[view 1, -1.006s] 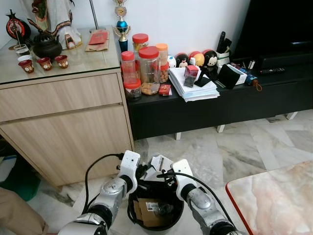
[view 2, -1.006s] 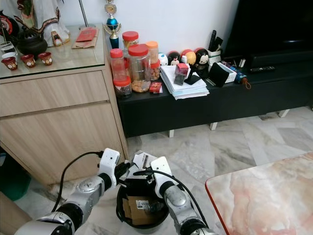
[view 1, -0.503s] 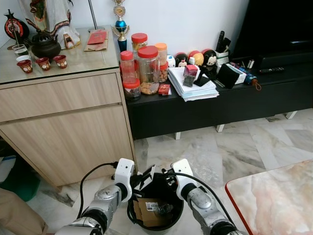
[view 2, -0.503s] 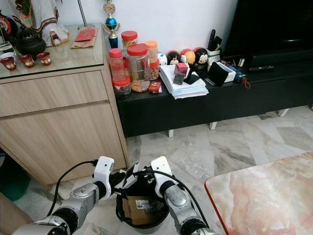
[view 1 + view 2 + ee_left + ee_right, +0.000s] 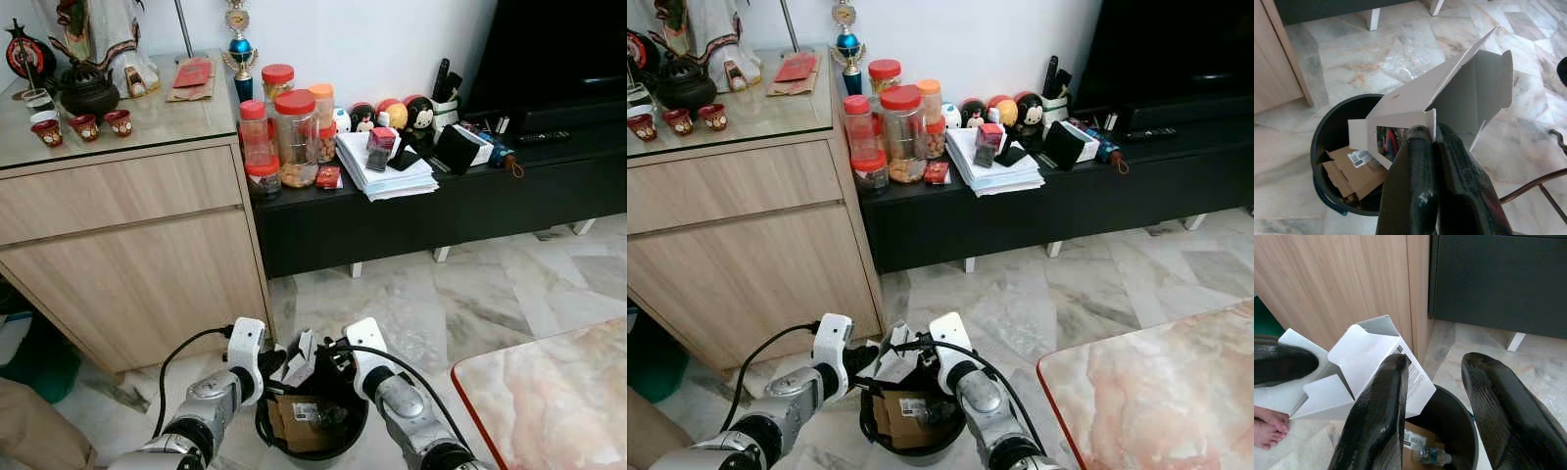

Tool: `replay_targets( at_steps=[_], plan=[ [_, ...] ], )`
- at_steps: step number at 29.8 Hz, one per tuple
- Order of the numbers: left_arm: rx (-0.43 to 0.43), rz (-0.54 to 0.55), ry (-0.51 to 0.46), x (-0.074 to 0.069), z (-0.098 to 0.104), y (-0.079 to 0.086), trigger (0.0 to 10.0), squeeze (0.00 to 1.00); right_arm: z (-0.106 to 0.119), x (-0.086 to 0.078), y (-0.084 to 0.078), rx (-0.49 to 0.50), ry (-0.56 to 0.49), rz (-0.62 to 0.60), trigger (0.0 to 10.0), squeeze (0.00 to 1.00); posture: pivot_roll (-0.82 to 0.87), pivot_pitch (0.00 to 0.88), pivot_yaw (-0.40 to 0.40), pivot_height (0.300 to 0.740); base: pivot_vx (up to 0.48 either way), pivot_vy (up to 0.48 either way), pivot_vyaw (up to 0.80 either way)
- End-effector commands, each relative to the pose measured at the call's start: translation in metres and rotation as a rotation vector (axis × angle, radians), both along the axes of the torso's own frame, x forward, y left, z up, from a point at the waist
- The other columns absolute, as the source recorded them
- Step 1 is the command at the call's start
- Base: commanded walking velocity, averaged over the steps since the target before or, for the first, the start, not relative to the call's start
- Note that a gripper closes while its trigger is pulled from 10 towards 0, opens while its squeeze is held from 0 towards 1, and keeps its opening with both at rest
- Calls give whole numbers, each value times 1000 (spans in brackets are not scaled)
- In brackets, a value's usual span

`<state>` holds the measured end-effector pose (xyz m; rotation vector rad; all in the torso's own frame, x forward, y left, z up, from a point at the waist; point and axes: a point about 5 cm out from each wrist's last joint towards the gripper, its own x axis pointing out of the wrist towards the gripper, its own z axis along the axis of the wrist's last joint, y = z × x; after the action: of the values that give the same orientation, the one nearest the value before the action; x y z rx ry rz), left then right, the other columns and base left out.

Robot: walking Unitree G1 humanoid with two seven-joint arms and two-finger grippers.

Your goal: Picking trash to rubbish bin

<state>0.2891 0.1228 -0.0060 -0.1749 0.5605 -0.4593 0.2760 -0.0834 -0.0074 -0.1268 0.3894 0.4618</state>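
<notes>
While the left gripper [image 5: 1434,139] pinches the opened white carton [image 5: 1449,93] by one edge, its fingers [image 5: 1410,181] clamped tight on the cardboard, the carton hangs over the rim of the black rubbish bin [image 5: 338,446] on the marble floor [image 5: 460,294]. Seen from the head, the carton [image 5: 299,358] sits at about 12 o'clock above the bin's mouth, between the two wrists. Its long axis runs away from the left fingers, tilted upward, with the flaps splayed at the near end (so the bulk of it overhangs the bin's far rim rather than the hollow). The right gripper [image 5: 1435,382] is just beside it with fingers spread apart and holding nothing; one right finger [image 5: 1381,401] lies against or just in front of the carton's printed panel, and contact cannot be told. Both arms are equally near, but only the left has it, so the drop turns on that hand tipping the carton down toward the bin's centre before letting go.

A barcode and lines of small print show on the carton [image 5: 1376,362], too fine to read. Inside the bin lie flattened brown cardboard with a white shipping label [image 5: 1359,157], unreadable, and a small clear bottle [image 5: 1434,456].
</notes>
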Motion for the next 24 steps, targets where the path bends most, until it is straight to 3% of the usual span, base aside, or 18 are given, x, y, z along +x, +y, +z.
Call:
replay_targets(
  at_steps=[1, 10, 11, 12, 14, 15, 22, 24],
  plan=[
    [-10, 1, -3, 3, 3, 1, 10000, 0, 5, 4, 2, 10, -28, 2, 10000, 0, 179, 4, 31, 740, 0, 0, 0],
    [-26, -19, -13, 4, 5, -2, 10000, 0, 6, 5, 1, 11, -34, -1, 10000, 0, 171, 0, 35, 740, 0, 0, 0],
    [-27, -19, -13, 4, 5, -2, 10000, 125, 6, 5, 1, 11, -34, -1, 10000, 0, 171, 0, 35, 740, 0, 0, 0],
    [-26, -21, -15, 5, 5, -2, 10000, 376, 6, 5, 1, 10, -34, -2, 10000, 0, 171, 0, 35, 740, 0, 0, 0],
    [-26, -22, -16, 4, 5, -2, 10000, 651, 6, 5, 0, 9, -35, -3, 10000, 0, 171, 0, 34, 740, 0, 0, 0],
    [-26, -22, -16, 4, 5, -2, 10000, 937, 6, 5, 0, 8, -35, -4, 10000, 0, 171, 0, 34, 740, 0, 0, 0],
    [-26, -22, -14, 4, 5, -2, 10000, 898, 6, 5, 0, 5, -35, -1, 10000, 0, 172, 0, 30, 740, 0, 0, 0],
    [-24, -25, -16, 4, 5, -2, 10000, 1000, 6, 5, 0, 5, -35, 0, 10000, 0, 172, 0, 30, 740, 0, 0, 0]
  ],
)
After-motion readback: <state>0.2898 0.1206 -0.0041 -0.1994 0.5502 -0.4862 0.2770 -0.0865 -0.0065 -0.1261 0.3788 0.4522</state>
